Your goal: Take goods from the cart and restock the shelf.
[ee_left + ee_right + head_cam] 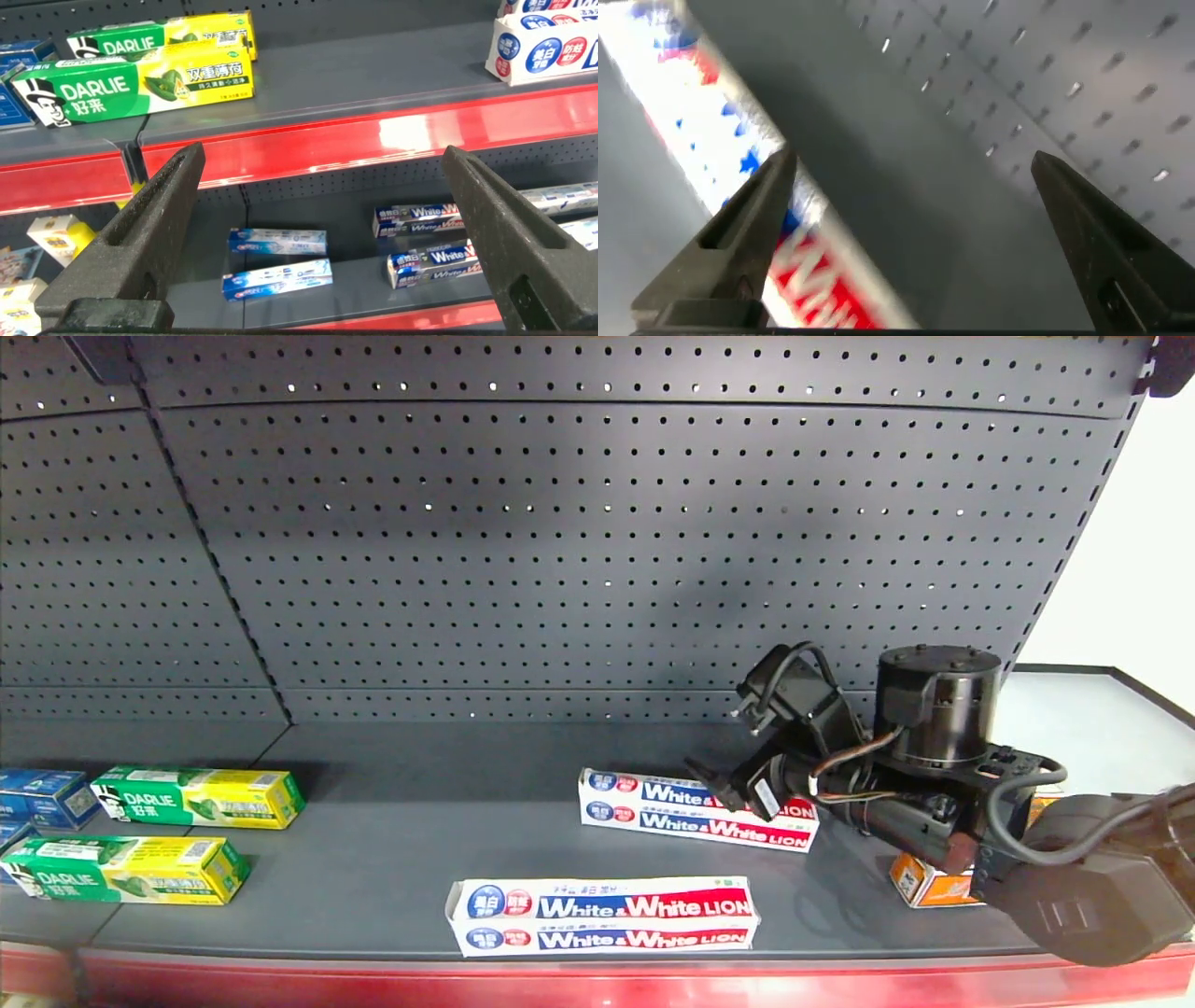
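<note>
The dark grey shelf (420,803) with its pegboard back takes most of the head view, and the right arm reaches in over its right-hand part, with the right hand (738,784) low at the rear white-and-red toothpaste box (695,809). I judge the step to be the setting-down of that box, so the care now lies in the leaving. The right hand's fingers stand wide apart, gripping nothing, and in the right wrist view the box (710,121) runs past one finger (752,233) – whether it touches I cannot tell. The hand should rise straight up before drawing back, lest that finger drag the box askew. The forearm also lies over a small orange box (920,882) at the shelf's right end, so the retreat should not sweep low. The left hand (322,154) is likewise open and empty, held in front of the red shelf edge (308,140). The rear box is a long, slim carton lying flat, angled a little to the shelf front, well apart from a second like box (602,915) that lies at the front edge. Being light card, it would likely slide at a slight nudge. Off to the left lie two green-and-yellow boxes (201,796) – smaller goods of another kind.
</note>
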